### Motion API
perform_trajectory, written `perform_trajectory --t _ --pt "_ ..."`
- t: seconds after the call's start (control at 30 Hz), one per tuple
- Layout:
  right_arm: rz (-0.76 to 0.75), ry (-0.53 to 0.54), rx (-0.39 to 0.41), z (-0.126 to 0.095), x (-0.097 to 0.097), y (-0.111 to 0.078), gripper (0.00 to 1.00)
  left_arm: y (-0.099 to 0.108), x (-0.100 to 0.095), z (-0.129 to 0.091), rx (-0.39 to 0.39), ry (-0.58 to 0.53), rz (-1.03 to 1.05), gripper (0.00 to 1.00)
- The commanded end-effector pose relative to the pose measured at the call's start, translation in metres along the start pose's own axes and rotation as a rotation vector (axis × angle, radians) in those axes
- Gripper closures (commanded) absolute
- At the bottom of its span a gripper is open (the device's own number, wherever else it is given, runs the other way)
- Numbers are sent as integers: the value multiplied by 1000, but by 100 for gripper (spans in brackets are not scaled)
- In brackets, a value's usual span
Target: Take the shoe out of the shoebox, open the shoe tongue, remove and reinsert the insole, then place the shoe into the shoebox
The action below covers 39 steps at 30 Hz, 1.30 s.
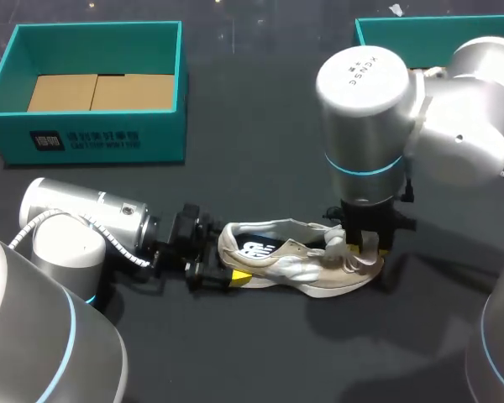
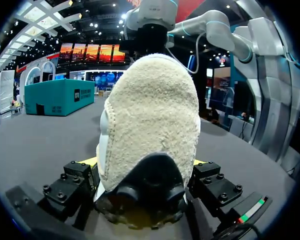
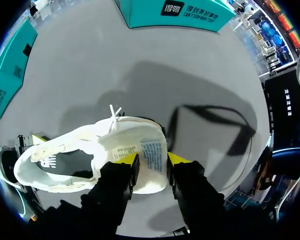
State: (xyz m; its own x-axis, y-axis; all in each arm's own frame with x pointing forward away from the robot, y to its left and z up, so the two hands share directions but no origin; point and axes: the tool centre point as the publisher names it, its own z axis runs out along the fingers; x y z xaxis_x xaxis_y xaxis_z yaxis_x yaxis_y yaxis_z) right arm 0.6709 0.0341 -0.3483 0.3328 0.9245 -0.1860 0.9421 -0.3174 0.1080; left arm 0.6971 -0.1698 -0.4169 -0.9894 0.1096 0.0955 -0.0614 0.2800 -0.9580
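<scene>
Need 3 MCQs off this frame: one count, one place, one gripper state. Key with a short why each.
1. Teal shoeboxes in the head view? A three B one C two
2. Where is the shoe? A inside a box B on the table between both grippers C lifted above the table
3. Right gripper? A jaws shut on the tongue B jaws open above the shoe C jaws shut on nothing
Key: 1 C, one far left, one far right; 2 B, it rests on the table, left gripper at its heel; 3 A, both yellow tips pinch the tongue.
</scene>
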Motion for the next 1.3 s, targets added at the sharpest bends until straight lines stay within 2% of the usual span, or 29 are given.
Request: perform_trajectory --t 0.03,0.2,0.27,0.43,0.73,0.9,0.93,1.0,1.13,1.3 --pt "167 -72 -22 -7 4 -5 48 5 2 -3 -1 -1 1 100" --pt "167 -104 -23 -15 0 0 40 5 2 -3 -1 -1 1 100" --pt "166 -124 -40 -25 -3 2 41 5 2 -3 -1 -1 1 100" --pt "143 -166 -97 -59 -7 7 45 5 2 -3 -1 -1 1 100" --pt "28 -186 -182 -121 2 14 43 5 2 -3 -1 -1 1 100" --pt "-94 -183 -232 -149 18 16 55 5 2 -3 -1 -1 1 100" --pt "-115 -186 -239 -154 22 17 62 5 2 -3 -1 -1 1 100" --pt "-205 -176 -275 -166 32 17 100 5 2 -3 -1 -1 1 100" --pt "-455 -89 -298 -180 56 16 100 5 2 -3 -1 -1 1 100" --pt "-776 -38 -304 -174 95 2 100 5 2 -3 -1 -1 1 100"
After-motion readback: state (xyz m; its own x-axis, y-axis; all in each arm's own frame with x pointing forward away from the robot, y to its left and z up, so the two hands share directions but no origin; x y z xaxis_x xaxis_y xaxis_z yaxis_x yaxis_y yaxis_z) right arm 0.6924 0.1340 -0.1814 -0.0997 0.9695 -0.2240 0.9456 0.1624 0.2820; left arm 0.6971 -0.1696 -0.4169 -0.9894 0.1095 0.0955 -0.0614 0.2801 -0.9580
